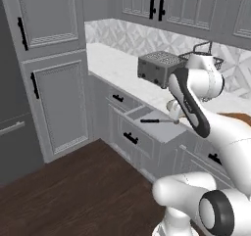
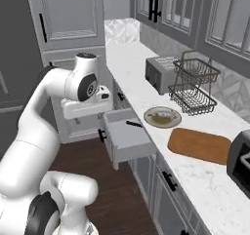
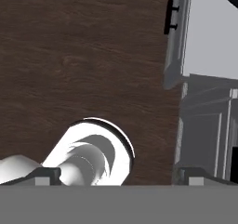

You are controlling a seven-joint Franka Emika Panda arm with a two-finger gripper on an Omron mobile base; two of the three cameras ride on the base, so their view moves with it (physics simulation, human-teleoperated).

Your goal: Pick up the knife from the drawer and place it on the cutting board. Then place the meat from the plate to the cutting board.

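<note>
1. Dark brown wood-plank floor (image 3: 83, 56) lies under the hand camera; two small dark finger tips of the tool (image 3: 118, 176) stand well apart at the bottom of that view, nothing between them: released.
2. In the right base view the white arm's hand hangs over the floor, to the left of the open drawer and apart from it.
3. Wide shallow grey drawer (image 2: 128, 139) with black bar handle stands pulled out from the cabinet run; plain grey inside.
4. Small slim knife (image 2: 134, 124), black handle and narrow silver-grey blade, lies flat on the drawer's floor near its back. Seen also in the left base view (image 1: 156, 121).
5. Round shallow plate (image 2: 162, 117), pale rim, brown centre, sits on the white marble worktop (image 2: 132, 78) just behind the drawer; a small pale elongated piece of meat (image 2: 162, 115) lies on it, blurred.
6. Silver toaster (image 2: 158, 73) stands further back, black wire basket rack (image 2: 194, 85) beside it.
7. Flat reddish-brown wooden cutting board (image 2: 199, 145), rounded corners, lies just right of the plate, apart from it.
</note>
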